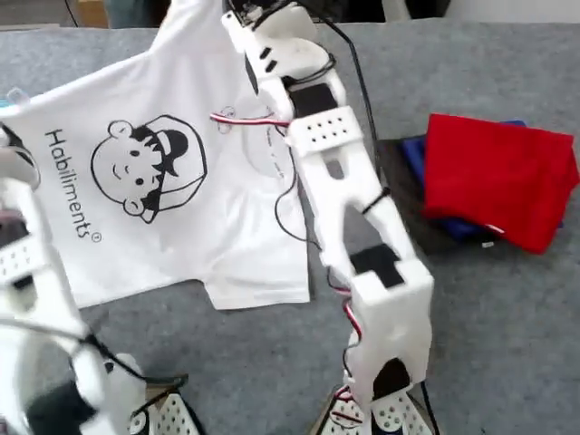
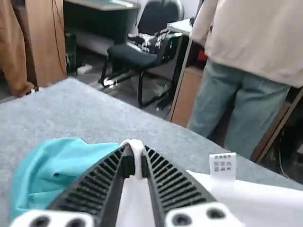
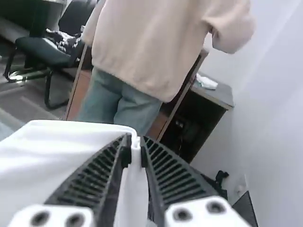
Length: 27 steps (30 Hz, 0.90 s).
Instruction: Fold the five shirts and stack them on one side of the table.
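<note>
The left gripper (image 2: 134, 152) and right gripper (image 3: 134, 144) are each clamping the white cartoon-printed fabric T-shirt (image 1: 237, 237) on the grey felt table (image 1: 494, 349).

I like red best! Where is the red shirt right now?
In the high view, the folded red shirt lies on the right side of the table, stacked on a blue shirt, apart from the spread white shirt at the left.

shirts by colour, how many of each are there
white shirt: 1
red shirt: 1
blue shirt: 1
teal shirt: 1
dark shirt: 1, lying under the blue one and mostly covered
total: 5
</note>
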Tool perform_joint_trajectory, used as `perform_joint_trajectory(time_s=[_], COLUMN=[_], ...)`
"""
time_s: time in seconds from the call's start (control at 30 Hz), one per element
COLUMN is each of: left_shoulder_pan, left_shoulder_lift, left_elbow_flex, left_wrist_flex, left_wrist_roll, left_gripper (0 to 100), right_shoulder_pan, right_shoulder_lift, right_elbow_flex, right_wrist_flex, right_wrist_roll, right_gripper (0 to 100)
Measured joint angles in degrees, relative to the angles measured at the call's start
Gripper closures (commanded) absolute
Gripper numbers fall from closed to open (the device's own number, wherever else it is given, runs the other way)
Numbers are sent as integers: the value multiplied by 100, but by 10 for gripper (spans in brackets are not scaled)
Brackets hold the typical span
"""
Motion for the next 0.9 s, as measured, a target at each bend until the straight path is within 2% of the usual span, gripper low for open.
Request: perform_joint_trajectory(time_s=[0.13, 0.3, 0.6, 0.73, 0.9], left_shoulder_pan=[0, 0, 0, 0, 0], left_shoulder_lift=[1266, 2171, 1881, 1327, 501], left_elbow_flex=[-1002, -1749, -1600, -993, 97], left_wrist_flex=[-9, 9, 1284, 1626, 1749], left_wrist_roll=[0, 0, 0, 0, 0], left_gripper=[971, 971, 971, 971, 971], right_shoulder_pan=[0, 0, -9, 0, 0], right_shoulder_lift=[862, 1776, 2558, 2857, 2875], right_elbow_flex=[-1310, -2919, -5266, -6004, -6145], right_wrist_flex=[281, 1257, 4686, 6084, 7701], right_wrist_roll=[-9, -9, 0, 0, 0], right_gripper=[985, 985, 985, 985, 985])
